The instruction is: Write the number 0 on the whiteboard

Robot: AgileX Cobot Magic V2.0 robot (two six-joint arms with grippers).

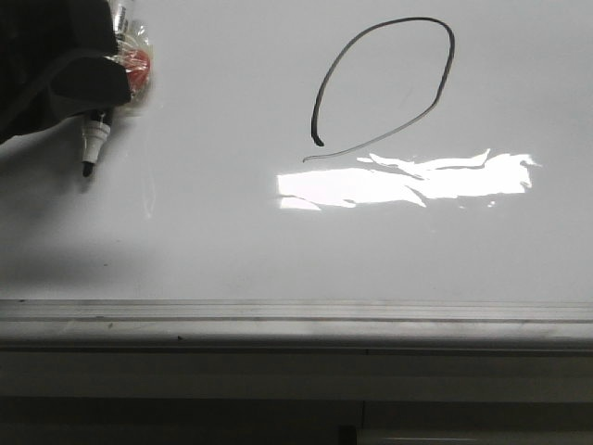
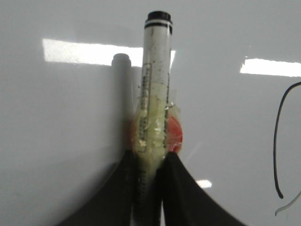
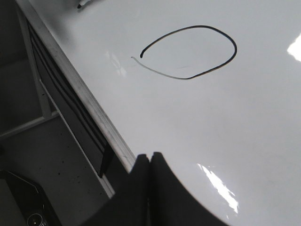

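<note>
Front view: left gripper (image 1: 93,88) upper left clamps the marker (image 1: 94,139); the number 0 (image 1: 384,83) sits upper centre, well apart.

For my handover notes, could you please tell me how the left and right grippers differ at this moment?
The left gripper is shut on a marker; the right gripper is shut with nothing between its fingers. The left hangs over the whiteboard, to the left of the 0; the right is at the board's railed edge. Both have dark, curved fingers.
</note>
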